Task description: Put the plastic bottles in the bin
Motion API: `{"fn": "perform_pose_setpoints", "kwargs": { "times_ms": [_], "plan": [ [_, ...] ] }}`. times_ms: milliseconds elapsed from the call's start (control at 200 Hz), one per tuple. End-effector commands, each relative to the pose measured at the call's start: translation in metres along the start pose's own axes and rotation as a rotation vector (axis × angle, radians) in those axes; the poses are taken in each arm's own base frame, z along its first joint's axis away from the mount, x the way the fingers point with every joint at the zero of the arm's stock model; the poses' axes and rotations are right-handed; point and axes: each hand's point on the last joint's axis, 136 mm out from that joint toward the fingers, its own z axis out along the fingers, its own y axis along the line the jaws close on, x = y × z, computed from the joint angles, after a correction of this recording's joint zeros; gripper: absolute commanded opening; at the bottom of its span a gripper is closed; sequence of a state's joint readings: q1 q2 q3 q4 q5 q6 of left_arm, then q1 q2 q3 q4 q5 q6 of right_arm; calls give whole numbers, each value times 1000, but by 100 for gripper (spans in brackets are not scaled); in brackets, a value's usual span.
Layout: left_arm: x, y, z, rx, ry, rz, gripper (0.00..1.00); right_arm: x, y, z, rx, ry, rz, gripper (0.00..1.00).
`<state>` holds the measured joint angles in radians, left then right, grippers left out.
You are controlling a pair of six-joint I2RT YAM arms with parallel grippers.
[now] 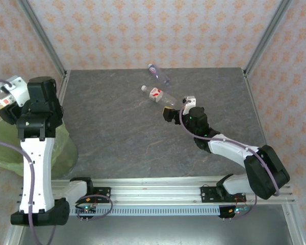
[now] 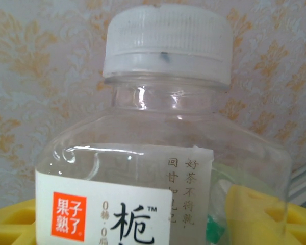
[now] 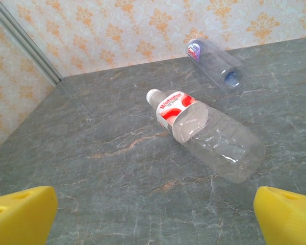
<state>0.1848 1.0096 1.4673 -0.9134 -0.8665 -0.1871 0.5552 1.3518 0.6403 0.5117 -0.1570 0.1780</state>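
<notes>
The left gripper (image 1: 6,97) hangs over the green-lined bin (image 1: 66,148), seemingly gripping a small bottle (image 1: 5,102). The right gripper (image 1: 172,111), jaws spread, sits just beside the red-labelled bottle (image 1: 158,95). A clear bottle (image 1: 159,74) lies beyond.

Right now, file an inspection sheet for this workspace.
Surface: dark grey marbled tabletop.
Job's things: clear plastic bottle with red-white label and clear plastic bottle with blue-purple markings lie on their sides, apart; white-capped clear bottle with orange-square label is gripped; round bin with light-green bag sits off the table's left edge.
Clutter: nothing seen.
Grippers: left gripper shut on the white-capped bottle; right gripper open, facing the red-white bottle.
Cables: purple-grey cables run along both arms.
Surroundings: cream floral wallpaper, metal frame posts.
</notes>
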Motion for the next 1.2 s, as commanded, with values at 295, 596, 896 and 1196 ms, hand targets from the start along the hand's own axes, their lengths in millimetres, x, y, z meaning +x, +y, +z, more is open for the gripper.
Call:
{"fn": "perform_pose_setpoints", "kwargs": {
  "times_ms": [295, 596, 896, 1196],
  "plan": [
    [29, 50, 25, -271, 50, -55, 0, -28, 19, 13, -58, -29, 27, 99],
    [67, 70, 48, -288, 141, -215, 7, -30, 23, 16, -68, -20, 40, 100],
    [69, 55, 54, -190, 211, -228, 99, -27, 18, 13, -48, -18, 37, 100],
    [64, 17, 47, 57, 277, -246, 100, -24, 13, 10, -31, -19, 31, 99]
  ]
}}
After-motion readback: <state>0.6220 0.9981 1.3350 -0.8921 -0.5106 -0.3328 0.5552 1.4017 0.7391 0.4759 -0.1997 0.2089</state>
